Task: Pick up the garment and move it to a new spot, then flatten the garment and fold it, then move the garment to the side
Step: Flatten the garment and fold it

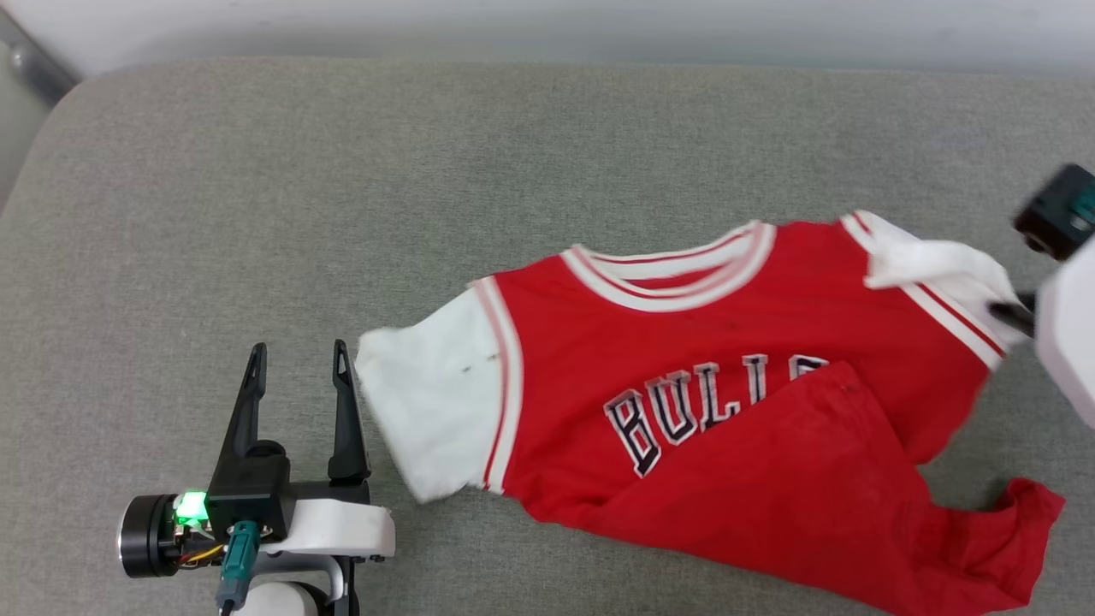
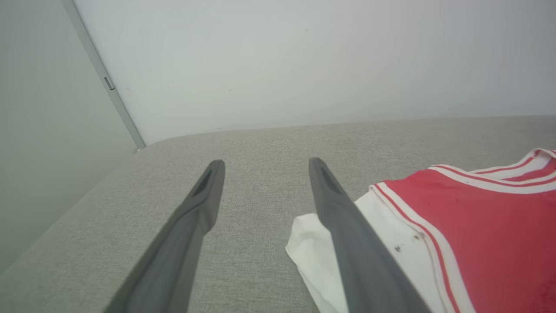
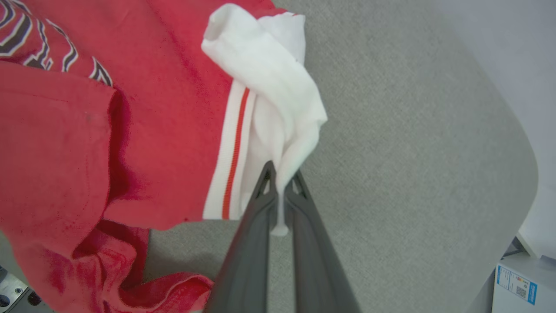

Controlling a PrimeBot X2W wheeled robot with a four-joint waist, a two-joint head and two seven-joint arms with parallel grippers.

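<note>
Right gripper: clenched, its two dark fingers pressed together on a pinch of white cloth, with a small tuft squeezed out between them below the tips.
What it holds: the pinched sleeve of the garment. It is bunched and drawn up from its striped seam toward the fingertips.
Right gripper, seen from the head: at the right edge of the grey cushion, with its dark tips in the rumpled white of that sleeve.
Left gripper: released, fingers spread wide with nothing between them but bare cushion.
Left gripper's neighbour: the other sleeve lies flat just beside its inner finger. From the left wrist that finger crosses in front of the sleeve's edge; I cannot tell whether they touch.
Garment: spread front-up across the right half of the cushion, collar toward the far edge. A red flap of its lower part is folded up over the end of the black lettering.
Garment's hem: crumpled in a red heap toward the cushion's near right corner.
Cushion's left half: bare grey weave up to a rounded far corner against a pale wall.
Beyond the right edge: a white box with a printed label.
</note>
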